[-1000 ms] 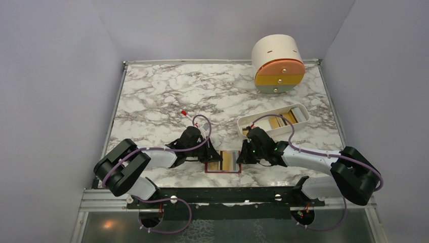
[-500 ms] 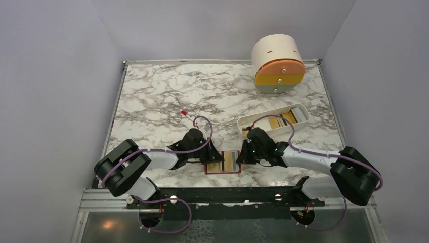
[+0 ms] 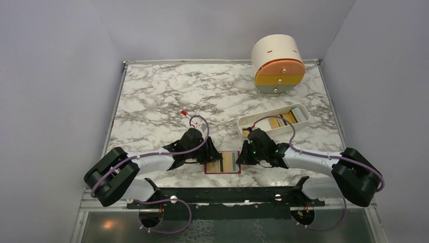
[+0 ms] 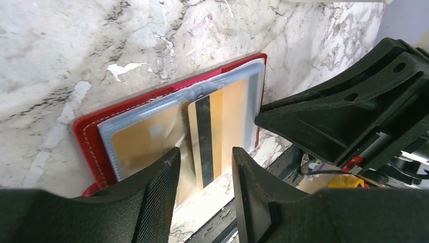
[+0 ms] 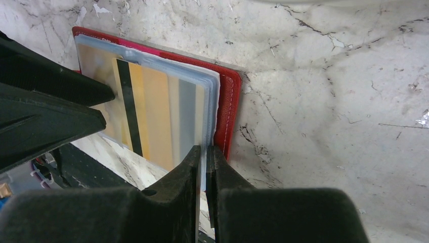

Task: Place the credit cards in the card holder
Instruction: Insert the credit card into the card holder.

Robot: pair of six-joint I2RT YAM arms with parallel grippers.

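The left arm (image 3: 146,162) lies low and reaches in from the left; the right arm (image 3: 308,159) lies low and reaches in from the right; their tips come close together at the red card holder (image 3: 222,163). The card holder lies open and flat on the marble surface (image 3: 167,96), near the front edge, between the two arms. The left fingers (image 4: 162,187) are spread apart with a gap between them; a tan card (image 4: 222,126) with a dark stripe sits in the clear pocket, and its near end shows through that gap. The right fingers (image 5: 182,172) are pressed together; they pinch the thin clear pocket edge on the right side of the card holder.
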